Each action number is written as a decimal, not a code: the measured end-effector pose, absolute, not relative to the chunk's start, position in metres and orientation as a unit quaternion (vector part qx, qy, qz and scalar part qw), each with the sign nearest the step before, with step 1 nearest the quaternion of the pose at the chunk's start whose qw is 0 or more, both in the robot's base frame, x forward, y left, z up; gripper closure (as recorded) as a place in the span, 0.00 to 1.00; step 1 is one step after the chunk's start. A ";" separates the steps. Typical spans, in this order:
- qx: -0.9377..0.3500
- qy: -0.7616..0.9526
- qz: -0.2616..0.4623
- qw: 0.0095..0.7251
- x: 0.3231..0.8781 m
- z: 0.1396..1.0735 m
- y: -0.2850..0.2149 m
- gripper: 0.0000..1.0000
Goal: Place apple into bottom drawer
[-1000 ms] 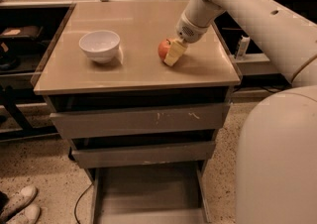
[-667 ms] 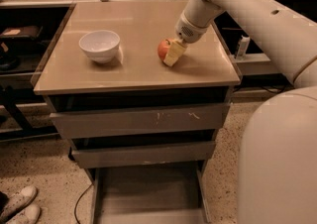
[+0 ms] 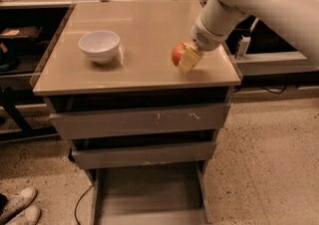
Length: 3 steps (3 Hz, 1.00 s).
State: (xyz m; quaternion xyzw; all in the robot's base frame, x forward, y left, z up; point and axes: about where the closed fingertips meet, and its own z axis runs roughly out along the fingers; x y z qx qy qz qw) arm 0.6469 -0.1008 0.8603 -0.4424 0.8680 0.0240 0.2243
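Note:
The apple (image 3: 177,53), small and red-orange, is at the right part of the tan cabinet top (image 3: 139,25). My gripper (image 3: 187,58) reaches down from the upper right and is shut on the apple, with a pale yellow finger (image 3: 189,60) covering its right side. The apple is at or just above the surface. The bottom drawer (image 3: 149,191) is pulled open below the cabinet, showing a flat grey floor with nothing in it.
A white bowl (image 3: 99,46) stands on the left of the cabinet top. The upper grey drawer front (image 3: 139,119) and middle drawer front (image 3: 144,153) stick out slightly. A white bottle (image 3: 242,46) stands on the shelf at right. Shoes (image 3: 17,209) lie on the floor at lower left.
My gripper and the apple have shifted together a little to the right and toward the front edge. The bowl and drawers have not moved.

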 end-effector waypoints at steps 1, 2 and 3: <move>-0.383 0.898 0.027 0.215 0.579 0.867 -0.113 1.00; -0.379 0.907 0.023 0.184 0.557 0.841 -0.119 1.00; -0.380 0.906 0.021 0.185 0.552 0.840 -0.120 1.00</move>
